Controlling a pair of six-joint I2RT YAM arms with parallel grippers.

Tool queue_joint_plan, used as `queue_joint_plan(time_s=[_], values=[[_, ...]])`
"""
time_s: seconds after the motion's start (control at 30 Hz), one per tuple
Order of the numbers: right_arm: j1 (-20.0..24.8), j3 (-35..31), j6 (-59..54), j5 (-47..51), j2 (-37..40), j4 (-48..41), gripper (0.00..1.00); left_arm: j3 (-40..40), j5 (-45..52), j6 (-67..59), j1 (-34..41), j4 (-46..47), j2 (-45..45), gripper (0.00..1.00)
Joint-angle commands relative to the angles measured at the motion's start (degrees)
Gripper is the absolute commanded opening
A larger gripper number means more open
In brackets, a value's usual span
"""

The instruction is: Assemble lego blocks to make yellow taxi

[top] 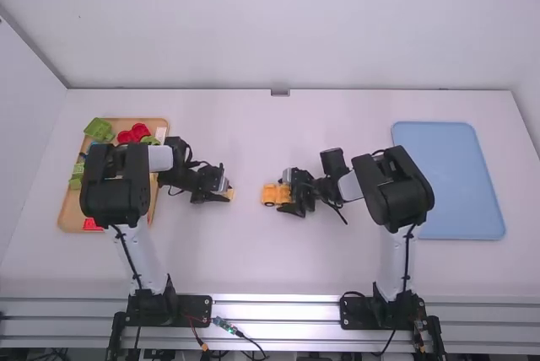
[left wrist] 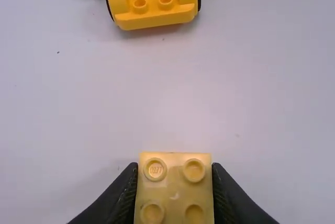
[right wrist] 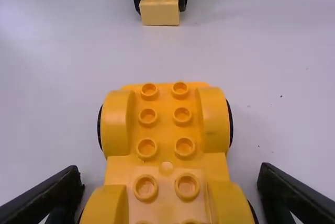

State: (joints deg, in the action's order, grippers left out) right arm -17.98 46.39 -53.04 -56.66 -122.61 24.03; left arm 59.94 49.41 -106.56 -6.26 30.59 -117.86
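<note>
My left gripper (top: 226, 195) pinches a pale yellow block (left wrist: 174, 192) between its 2 fingers, and the block's 4 studs face up; I can't tell whether its underside touches the table. My right gripper (top: 288, 195) is spread, 1 finger on each side of the yellow taxi base (right wrist: 163, 130), and its own wrist view shows space between each finger and the base. The base sits upright on the white table (top: 228, 251), between my 2 grippers, its length running left to right and 1 end facing the held block, well apart from it. Studs run down its middle, with rounded fenders and black wheels along both sides. Farther off, to my left, lies a wooden tray (top: 63, 218), partly hidden under my left arm. I see a green block (top: 99, 130) at its far left corner, a red block (top: 133, 133) near its far edge, and more pieces around the arm. Out past my right arm, a blue tray (top: 439, 175) lies flat on the table.
</note>
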Motion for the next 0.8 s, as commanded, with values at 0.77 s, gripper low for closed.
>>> queue_joint_plan(time_s=[0.77], values=[[0.0, 2.6, 0.74, 1.01, -0.96, -4.33, 0.89, 9.01, 17.18, -0.12, 2.12, 16.46, 1.25, 0.07]])
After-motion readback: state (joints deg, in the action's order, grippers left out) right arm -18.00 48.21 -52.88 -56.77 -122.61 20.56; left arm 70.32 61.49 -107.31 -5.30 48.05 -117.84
